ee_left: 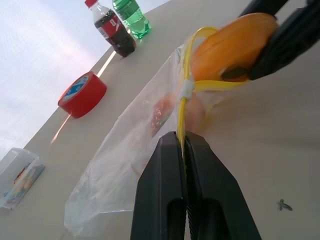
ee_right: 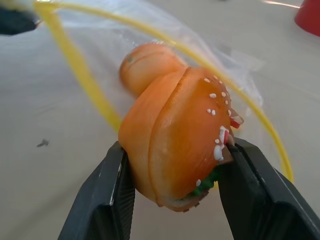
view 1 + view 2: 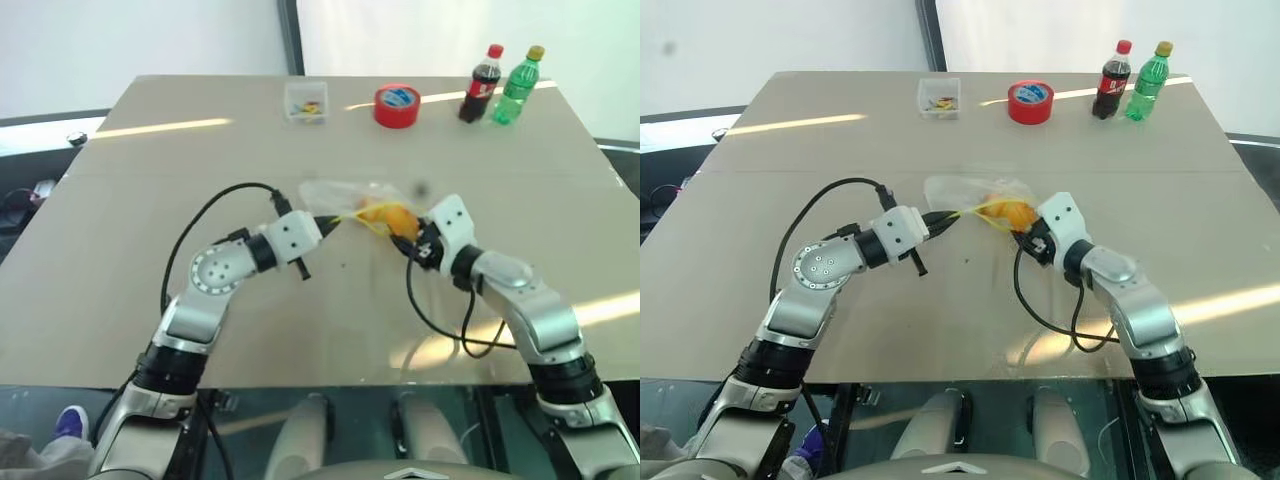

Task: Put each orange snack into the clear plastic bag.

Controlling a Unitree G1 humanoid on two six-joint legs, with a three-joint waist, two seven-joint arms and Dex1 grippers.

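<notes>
The clear plastic bag (image 3: 340,193) lies in the middle of the table, its yellow strip (image 1: 186,90) pulled up into an open loop. My left gripper (image 1: 183,141) is shut on that strip at the bag's near edge. From the right, my right gripper (image 2: 177,150) is shut on one orange snack (image 2: 172,142), a bun with a speckled top, held at the bag's mouth, partly through the yellow loop. A second orange snack (image 2: 146,62) lies inside the bag just beyond it.
Along the far edge stand a small clear box (image 3: 306,101), a red tape roll (image 3: 397,105), a cola bottle (image 3: 481,84) and a green bottle (image 3: 518,86). Black cables loop off both wrists over the table.
</notes>
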